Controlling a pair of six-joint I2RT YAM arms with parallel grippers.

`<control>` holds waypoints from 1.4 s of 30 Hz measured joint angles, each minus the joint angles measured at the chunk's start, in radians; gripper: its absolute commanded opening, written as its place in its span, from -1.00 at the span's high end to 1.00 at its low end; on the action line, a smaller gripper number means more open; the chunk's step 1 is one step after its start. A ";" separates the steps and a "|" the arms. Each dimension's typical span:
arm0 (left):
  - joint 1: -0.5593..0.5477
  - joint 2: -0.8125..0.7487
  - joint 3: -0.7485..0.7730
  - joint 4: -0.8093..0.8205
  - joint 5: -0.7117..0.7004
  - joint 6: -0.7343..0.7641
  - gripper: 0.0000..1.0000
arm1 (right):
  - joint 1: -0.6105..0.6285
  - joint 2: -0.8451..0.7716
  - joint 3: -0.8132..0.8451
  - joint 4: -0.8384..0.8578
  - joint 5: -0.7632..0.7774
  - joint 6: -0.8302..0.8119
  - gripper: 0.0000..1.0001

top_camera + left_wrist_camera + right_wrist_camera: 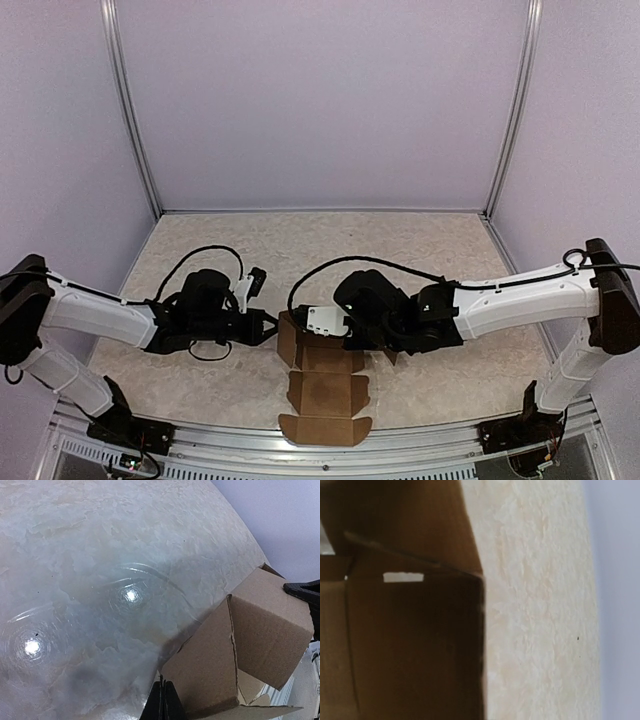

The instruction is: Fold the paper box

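The paper box (325,385) is a brown cardboard cut-out lying near the table's front edge, with its far flaps raised. My left gripper (272,328) is at the raised left flap (287,340). In the left wrist view its black fingers (162,705) are pressed together, with their tip at the lower corner of a standing cardboard panel (210,660). My right gripper (345,335) is over the far part of the box, its fingers hidden under the wrist. The right wrist view shows dark cardboard (410,640) close up beside the beige table, and no fingers. A black fingertip (304,591) touches the folded panel's upper right.
The speckled beige table (300,250) is enclosed by pale lilac walls with metal corner posts (130,110). A metal rail (300,455) runs along the front edge next to the box's near flap. Black cables loop over both wrists.
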 measured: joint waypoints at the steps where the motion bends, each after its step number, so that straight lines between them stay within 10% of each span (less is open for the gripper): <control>1: -0.006 -0.001 0.000 0.000 0.000 0.000 1.00 | 0.000 0.001 0.000 0.000 0.002 0.001 1.00; 42: -0.139 -0.005 -0.037 0.029 -0.110 -0.001 1.00 | 0.146 0.139 -0.044 0.158 0.338 0.027 1.00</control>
